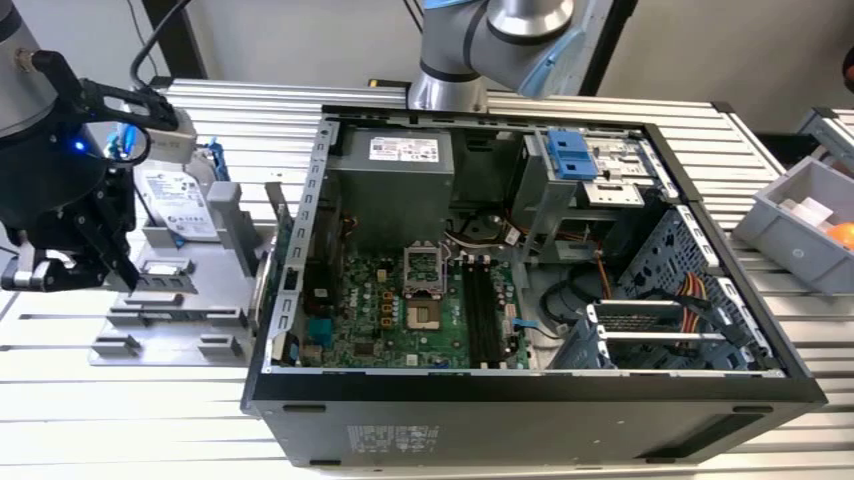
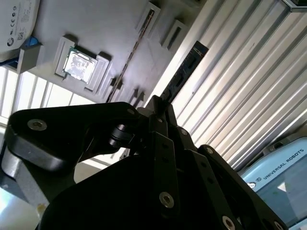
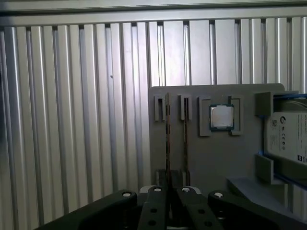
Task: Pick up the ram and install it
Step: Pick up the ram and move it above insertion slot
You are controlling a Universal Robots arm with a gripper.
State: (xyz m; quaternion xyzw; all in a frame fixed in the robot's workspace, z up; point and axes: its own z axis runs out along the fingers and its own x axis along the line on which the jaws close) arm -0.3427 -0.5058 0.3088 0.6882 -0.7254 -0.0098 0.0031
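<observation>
Exterior view, gripper [image 1: 107,262]: at the exterior view's left, above one end of the grey tray [image 1: 174,335], well apart from the open computer case [image 1: 534,395].
Exterior view, risk: a long carry to the black memory slots [image 1: 483,310]; likely to clip the case's sheet-metal wall if brought in low.
Exterior view, surfaces: ribbed aluminium table [image 1: 80,400]; matte moulded tray; green motherboard [image 1: 374,320] crowded with small parts.

Second wrist view, grip: pinching the ram [image 2: 184,72] near its middle, seemingly clear of its tray slot.
Second wrist view, risk: held near its middle only, so prone to swing or twist in the grip; could knock the spare stick [image 2: 132,52] just beside.
Second wrist view, shape: thin, long, flat board, dark face with small black chips; square silver processor [image 2: 79,64] nearby in its pocket.

First wrist view, ram: edge-on, a thin line running into the gripper, parallel to the spare stick.
First wrist view, risk: slim and brittle-looking; a skewed entry would probably jam it or stress the contacts.
First wrist view, neighbour: hard drive [image 3: 288,139], white label, blue frame, at the tray's end.
</observation>
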